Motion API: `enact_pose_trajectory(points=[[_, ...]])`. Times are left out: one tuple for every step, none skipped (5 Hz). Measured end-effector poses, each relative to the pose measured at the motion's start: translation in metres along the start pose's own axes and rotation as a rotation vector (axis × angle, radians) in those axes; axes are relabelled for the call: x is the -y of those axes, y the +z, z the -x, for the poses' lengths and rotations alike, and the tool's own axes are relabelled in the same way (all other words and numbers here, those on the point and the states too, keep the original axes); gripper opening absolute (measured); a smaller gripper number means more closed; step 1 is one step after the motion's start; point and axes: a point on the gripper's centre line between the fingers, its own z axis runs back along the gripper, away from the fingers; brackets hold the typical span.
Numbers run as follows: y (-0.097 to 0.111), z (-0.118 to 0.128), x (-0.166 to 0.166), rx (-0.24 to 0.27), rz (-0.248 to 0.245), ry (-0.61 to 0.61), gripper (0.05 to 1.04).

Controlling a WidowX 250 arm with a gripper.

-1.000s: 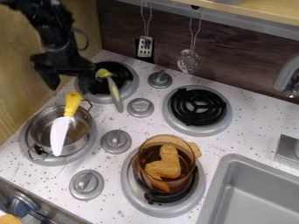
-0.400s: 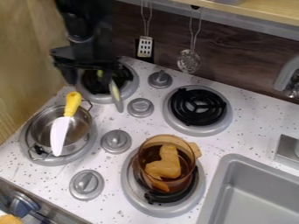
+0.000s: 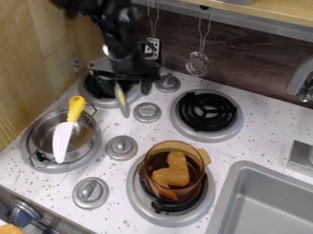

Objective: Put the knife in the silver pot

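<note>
Gripper (image 3: pixel 121 82) hangs over rear-left burner (image 3: pixel 93 99), fingers spread | yellow-handled knife (image 3: pixel 62 137) rests in silver pot (image 3: pixel 43 132), handle over far rim | amber pot (image 3: pixel 151 179) holds toy drumstick (image 3: pixel 174 172)

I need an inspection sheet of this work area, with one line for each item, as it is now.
Surface: white counter with dark specks.
Job's things: the knife lies across the top of the silver pot, yellow handle toward the back.
Clutter: a slim grey and yellow utensil at the back left burner; an amber pot holding a brown piece.
Gripper: the gripper is over the back left burner; contact with the slim utensil cannot be judged.
Cables: nothing seen for certain.
Surroundings: sink at front right, faucet behind it; strainer hanging at the back wall.
</note>
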Motion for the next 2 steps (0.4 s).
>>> enact_pose_trajectory(points=[[-0.01,-0.009,0.006,0.017,0.01,-0.035,1.0],[-0.01,-0.029,-0.008,0.063,0.0,-0.032,1.0]])
